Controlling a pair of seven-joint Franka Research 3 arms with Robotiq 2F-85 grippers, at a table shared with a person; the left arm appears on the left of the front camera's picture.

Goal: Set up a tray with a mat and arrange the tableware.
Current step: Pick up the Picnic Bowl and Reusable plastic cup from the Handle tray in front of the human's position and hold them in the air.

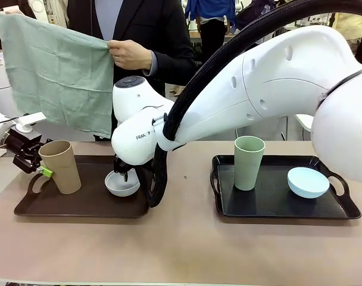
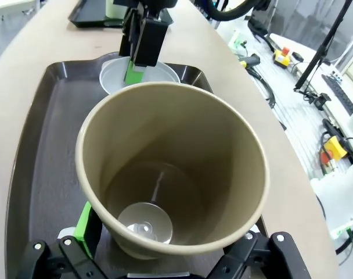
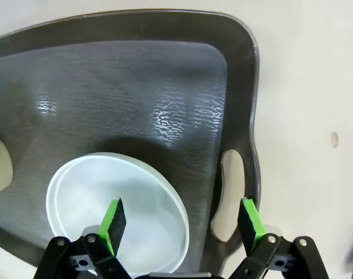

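A person holds up the mat [image 1: 56, 71], a grey-green cloth, at the far left. The brown tray [image 1: 80, 205] carries a tan cup [image 1: 61, 167] and a white bowl [image 1: 121, 185]. My left gripper [image 1: 43, 170] is open, its fingers either side of the leaning tan cup [image 2: 170, 168] partway up its side. Reaching across, my right gripper [image 1: 122, 173] hangs open over the white bowl [image 3: 118, 209], with one pad [image 3: 114, 218] inside the rim and the other over the tray handle. The black tray [image 1: 270, 205] bears a pale green cup [image 1: 249, 162] and a light blue bowl [image 1: 308, 182].
My right arm [image 1: 276, 83] spans the table from the right, above the gap between the trays. The person's hand [image 1: 130, 55] grips the cloth's top edge behind the brown tray. Bare tabletop [image 1: 181, 250] runs along the near side.
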